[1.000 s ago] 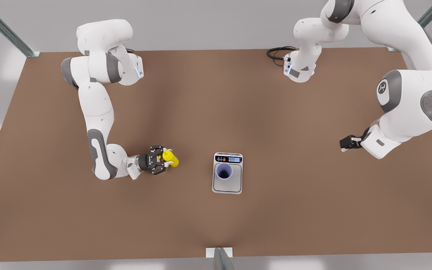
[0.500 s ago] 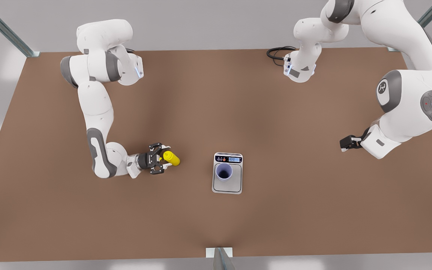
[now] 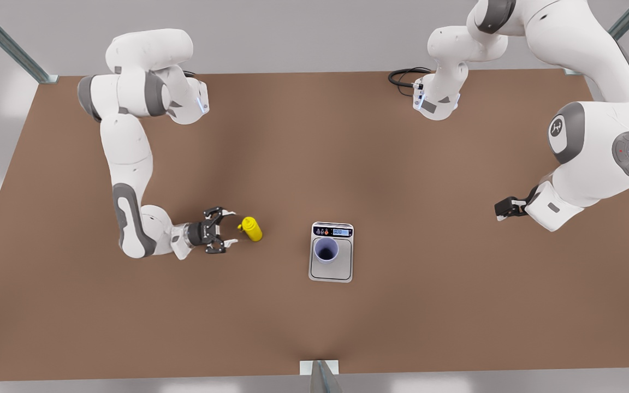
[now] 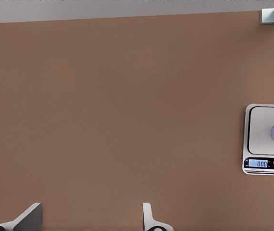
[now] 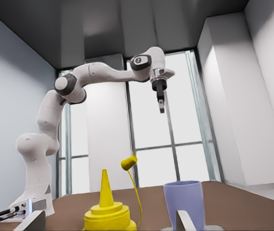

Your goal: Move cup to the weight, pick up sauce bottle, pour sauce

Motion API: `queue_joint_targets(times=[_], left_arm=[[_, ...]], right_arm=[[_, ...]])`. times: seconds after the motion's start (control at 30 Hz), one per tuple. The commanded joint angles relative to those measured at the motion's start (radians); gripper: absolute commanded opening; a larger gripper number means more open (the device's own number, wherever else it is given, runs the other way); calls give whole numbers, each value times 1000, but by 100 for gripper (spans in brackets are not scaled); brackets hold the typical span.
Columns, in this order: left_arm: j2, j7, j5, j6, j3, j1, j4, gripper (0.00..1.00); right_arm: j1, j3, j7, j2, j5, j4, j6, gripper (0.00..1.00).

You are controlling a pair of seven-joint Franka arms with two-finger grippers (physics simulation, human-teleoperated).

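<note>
Reaching pincer: right pincer [image 3: 231, 228] lies low over the brown tabletop [image 3: 347, 164], fingers spread apart, just short of the bottle and not touching it.
Sauce bottle: small bright yellow plastic squeeze bottle [image 3: 251, 228] stands upright with its ribbed nozzle up, well apart from the scale.
Cup: pale lavender handleless tumbler [image 3: 326, 250] sits on the flat silver-grey kitchen scale [image 3: 342, 270].
Handling: probably light and soft-walled; a hard squeeze may expel sauce early.
Hold: mid-body, below the ribbed cap and clear of the tethered tip.
Waiting arm: left pincer [image 3: 503, 210], fingers apart, hangs at the front view's right.
</note>
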Motion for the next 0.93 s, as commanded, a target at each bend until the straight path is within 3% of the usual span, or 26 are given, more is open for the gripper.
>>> queue_joint_targets(times=[0.0,0.07,0.2,0.3,0.4,0.47,0.53,0.6,0.73,0.9], left_arm=[[0,0,0,0,0,0,0,100],[0,2,0,0,0,0,0,100],[3,-2,-4,9,-14,0,0,100],[8,0,-3,9,-14,0,0,100],[-9,-5,-4,2,0,2,0,100],[-37,-6,-4,-28,2,2,-2,100],[-37,-6,-3,-31,2,2,0,100],[-32,-6,-3,-28,2,2,0,100],[-43,-6,3,-34,-3,2,29,100],[-34,-3,5,-35,-8,2,51,100]], right_arm=[[-7,0,2,-2,-15,0,2,100],[-69,-3,49,-43,-124,-14,17,100],[-80,-213,426,-150,-441,188,65,100],[-76,-232,909,-160,-658,480,166,100],[-34,-233,1276,-156,-753,597,303,100],[14,-230,1423,-209,-917,584,473,100],[-36,-74,1762,-393,-1234,419,665,100],[-64,3,2146,-546,-1460,344,666,100],[-53,32,2464,-729,-1600,262,556,100],[-47,32,2467,-784,-1601,219,544,100]])
